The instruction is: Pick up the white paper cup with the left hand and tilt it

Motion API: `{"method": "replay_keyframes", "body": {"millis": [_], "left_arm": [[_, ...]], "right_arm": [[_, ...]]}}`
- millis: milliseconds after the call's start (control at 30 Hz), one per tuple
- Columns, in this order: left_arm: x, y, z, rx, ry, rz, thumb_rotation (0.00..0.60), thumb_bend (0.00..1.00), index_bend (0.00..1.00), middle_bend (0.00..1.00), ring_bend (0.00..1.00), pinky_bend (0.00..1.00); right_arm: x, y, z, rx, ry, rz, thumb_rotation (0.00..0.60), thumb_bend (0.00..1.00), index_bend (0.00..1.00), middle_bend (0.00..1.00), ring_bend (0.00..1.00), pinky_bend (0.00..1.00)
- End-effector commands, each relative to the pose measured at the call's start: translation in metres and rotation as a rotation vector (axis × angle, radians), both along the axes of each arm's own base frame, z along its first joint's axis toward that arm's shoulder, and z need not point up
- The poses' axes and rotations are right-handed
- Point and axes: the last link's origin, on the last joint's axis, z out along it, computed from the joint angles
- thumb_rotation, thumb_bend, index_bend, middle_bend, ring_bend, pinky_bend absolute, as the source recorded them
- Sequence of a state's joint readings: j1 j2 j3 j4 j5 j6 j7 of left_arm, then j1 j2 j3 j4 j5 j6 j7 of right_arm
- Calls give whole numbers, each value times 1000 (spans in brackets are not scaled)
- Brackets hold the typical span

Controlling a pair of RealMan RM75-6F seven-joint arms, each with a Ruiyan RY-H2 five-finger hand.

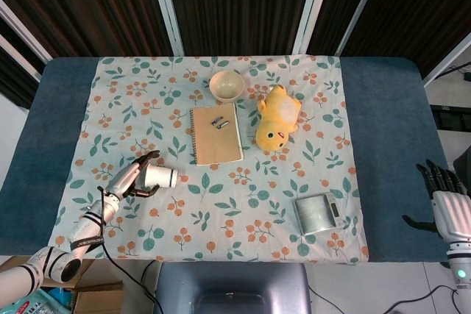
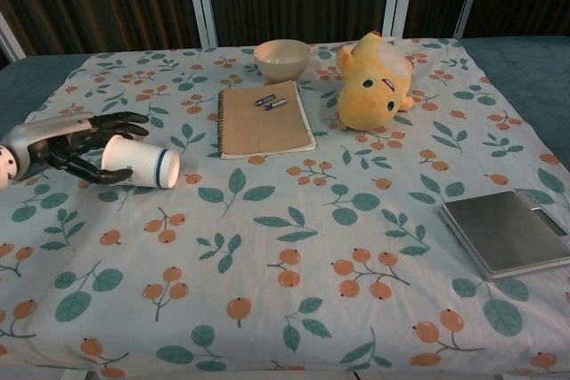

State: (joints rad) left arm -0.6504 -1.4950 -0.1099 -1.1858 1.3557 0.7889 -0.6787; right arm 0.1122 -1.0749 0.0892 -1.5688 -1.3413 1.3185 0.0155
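The white paper cup (image 1: 161, 177) (image 2: 142, 163) lies on its side on the floral cloth at the left, its blue-banded base pointing right. My left hand (image 1: 129, 179) (image 2: 61, 143) sits just left of the cup's mouth with its fingers spread apart, one reaching over the cup and one beneath it; it has no grip on the cup. My right hand (image 1: 447, 209) hangs off the table's right edge, fingers apart and holding nothing; it shows only in the head view.
A tan notebook (image 1: 216, 134) with two small batteries on it lies mid-table. Behind it stands a cream bowl (image 1: 227, 86). A yellow plush toy (image 1: 277, 126) lies to the right, and a silver scale (image 1: 317, 212) sits at the front right.
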Motion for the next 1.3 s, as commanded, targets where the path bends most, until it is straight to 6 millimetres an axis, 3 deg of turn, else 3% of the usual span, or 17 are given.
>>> {"method": "replay_keyframes", "body": {"millis": [33,367,567,700,1000,1300], "left_arm": [[0,1,1,2,0,-2,600,354,0,2,0,0],[8,0,14,35,79,-95,600,353,0,0,0,0],[33,-3,29,77,257,-264,600,336,0,0,0,0],[62,-13,34,54,428,-390,600,312,0,0,0,0],[98,-43,3,38,795,-482,600,303,0,0,0,0],[107,-44,-29,-20,929,-373,600,302,0,0,0,0]], "right_arm": [[0,0,0,0,-1,-1,600,109,0,0,0,0],[-2,0,-1,6,-7,-6,600,108,0,0,0,0],[-2,-1,-2,9,-11,-6,600,109,0,0,0,0],[0,-2,1,-8,-12,0,600,109,0,0,0,0],[17,-6,14,-66,-26,61,600,109,0,0,0,0],[7,-3,13,-58,-30,21,600,109,0,0,0,0]]}}
